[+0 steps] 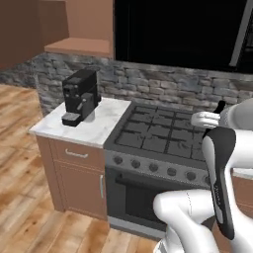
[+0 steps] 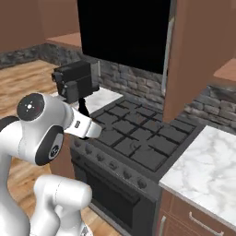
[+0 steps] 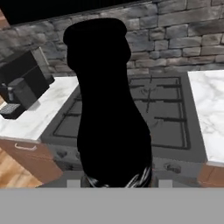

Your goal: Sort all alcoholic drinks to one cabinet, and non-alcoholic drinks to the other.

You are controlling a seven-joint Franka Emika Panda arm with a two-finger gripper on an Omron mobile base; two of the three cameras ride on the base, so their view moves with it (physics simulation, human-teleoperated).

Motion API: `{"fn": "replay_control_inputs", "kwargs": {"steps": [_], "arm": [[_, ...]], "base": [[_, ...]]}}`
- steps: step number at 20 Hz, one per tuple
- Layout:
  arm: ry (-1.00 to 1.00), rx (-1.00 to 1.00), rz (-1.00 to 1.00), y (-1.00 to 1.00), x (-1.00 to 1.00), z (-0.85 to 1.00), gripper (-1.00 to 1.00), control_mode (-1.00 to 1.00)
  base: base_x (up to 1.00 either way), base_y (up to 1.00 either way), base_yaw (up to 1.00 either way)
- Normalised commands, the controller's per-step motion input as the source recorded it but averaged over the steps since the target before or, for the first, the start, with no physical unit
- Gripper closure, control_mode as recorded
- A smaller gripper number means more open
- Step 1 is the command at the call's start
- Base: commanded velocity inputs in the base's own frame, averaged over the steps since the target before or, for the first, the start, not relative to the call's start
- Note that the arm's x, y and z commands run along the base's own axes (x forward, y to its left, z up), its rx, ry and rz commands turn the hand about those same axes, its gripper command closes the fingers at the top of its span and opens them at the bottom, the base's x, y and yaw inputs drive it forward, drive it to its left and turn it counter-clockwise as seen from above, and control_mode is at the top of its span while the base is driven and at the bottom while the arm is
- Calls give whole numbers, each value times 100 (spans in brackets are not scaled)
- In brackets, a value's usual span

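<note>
The small black cola-style bottle (image 3: 109, 109) stood right in front of the hand camera, rising from between the fingertips at the bottom of that view, its body blocking much of the stove (image 3: 166, 109) behind it. The claw (image 3: 117, 183) appeared clenched on the bottle's lower part, judging by how the bottle sat fixed and upright against the lens with nothing under it; the fingers themselves were mostly hidden. In the left base view the black tip of the bottle (image 1: 220, 106) poked up beyond the white wrist, above the burners and apart from them, so the bottle was being carried in the air, not resting on any counter.

It was held upright, probably to keep it steady for standing on a cabinet shelf. A coffee machine (image 1: 79, 96) sat on the marble counter (image 1: 101, 126) to the left of the stove, and a brown wall cabinet (image 2: 193, 55) hung at the right of the range hood. As a non-alcoholic drink, the bottle looked to be on its way to one of the cabinets, with placing not yet done
</note>
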Motion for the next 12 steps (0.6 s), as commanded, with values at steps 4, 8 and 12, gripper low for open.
{"fn": "replay_control_inputs", "kwargs": {"steps": [4, 8, 12], "arm": [[0, 0, 0, 0, 0, 0, 100, 100], [0, 0, 0, 0, 0, 0, 100, 100], [0, 0, 0, 0, 0, 0, 100, 100]], "base": [[49, 64, -47], [59, 73, -47], [39, 78, -45]]}}
